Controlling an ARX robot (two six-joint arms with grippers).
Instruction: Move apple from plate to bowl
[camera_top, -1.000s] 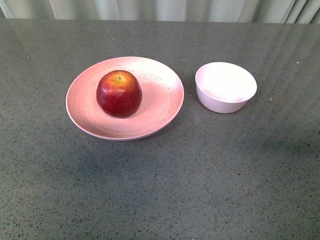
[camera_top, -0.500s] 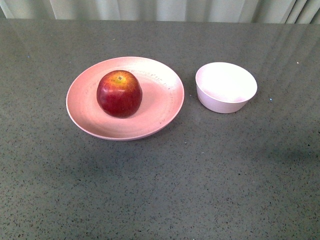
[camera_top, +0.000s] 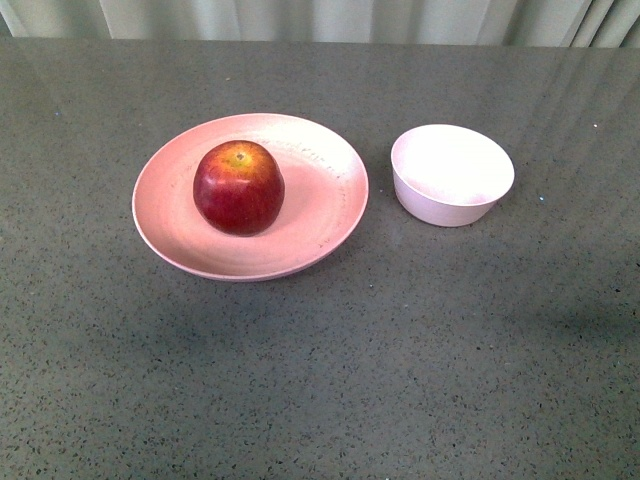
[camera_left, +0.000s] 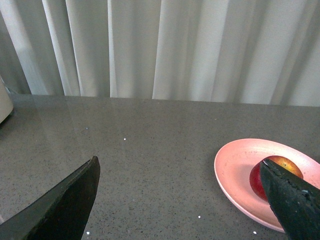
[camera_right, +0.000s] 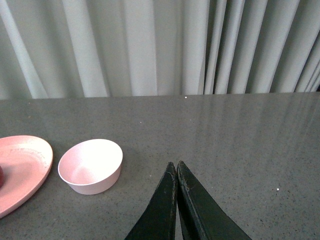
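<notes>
Plainly, glossy dark red apple (camera_top: 238, 187), yellow-orange around stem dimple.

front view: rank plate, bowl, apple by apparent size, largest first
1. plate: clearly the largest, far wider than the other two.
2. bowl: a little wider than the apple.
3. apple: smallest, but close to the bowl. Both sit at a similar depth, so nearness hardly skews it.

Your front view looks down at a slant on the plate (camera_top: 325, 205) and bowl (camera_top: 440, 208). Both wrist views sit low over the table (camera_left: 150, 150), facing the curtain (camera_left: 150, 45). All three share the plate, and the right wrist's also catches the bowl.
</notes>
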